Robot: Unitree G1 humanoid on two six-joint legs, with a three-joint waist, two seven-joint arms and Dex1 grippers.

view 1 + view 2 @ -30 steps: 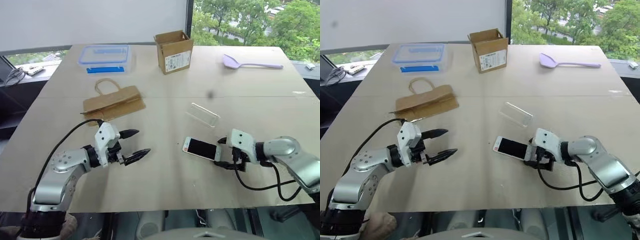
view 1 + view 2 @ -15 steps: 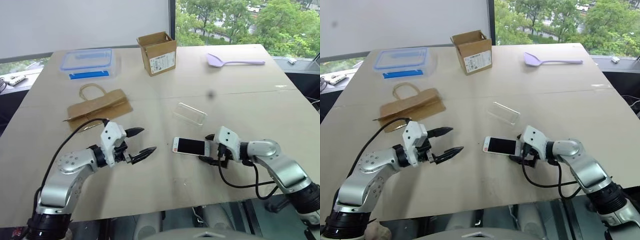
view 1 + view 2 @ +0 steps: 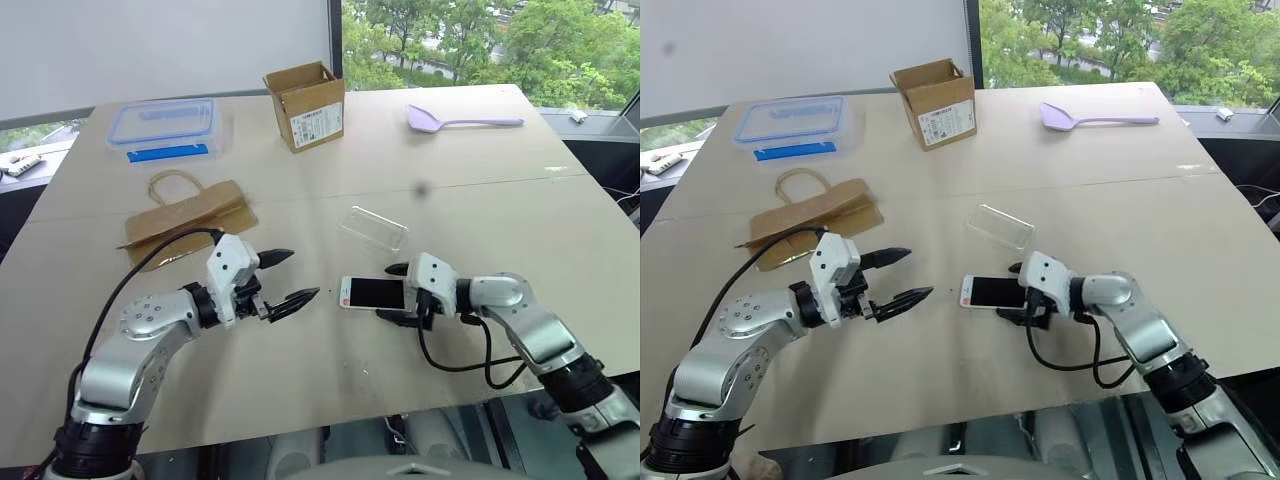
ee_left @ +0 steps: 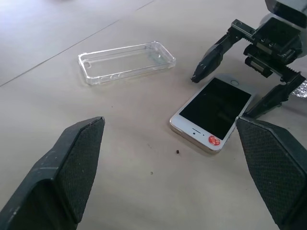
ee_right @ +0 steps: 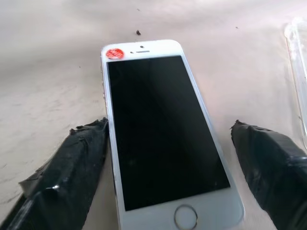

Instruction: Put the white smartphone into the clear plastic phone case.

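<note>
Table (image 3: 560, 230) by windows (image 3: 480, 40); both hands spread, right hand (image 3: 392, 293) straddling white smartphone (image 3: 372, 293)

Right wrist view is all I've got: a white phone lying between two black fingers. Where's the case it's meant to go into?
Observer: The clear plastic phone case lies empty on the table just beyond the white smartphone, apart from it.
Operator: Is there a second arm somewhere?
Observer: Yes. The left gripper hovers open to the left of the white smartphone, pointing toward it and holding nothing.
Operator: Anything else lying about?
Observer: A brown paper bag lies flat on the table behind the left arm.
</note>
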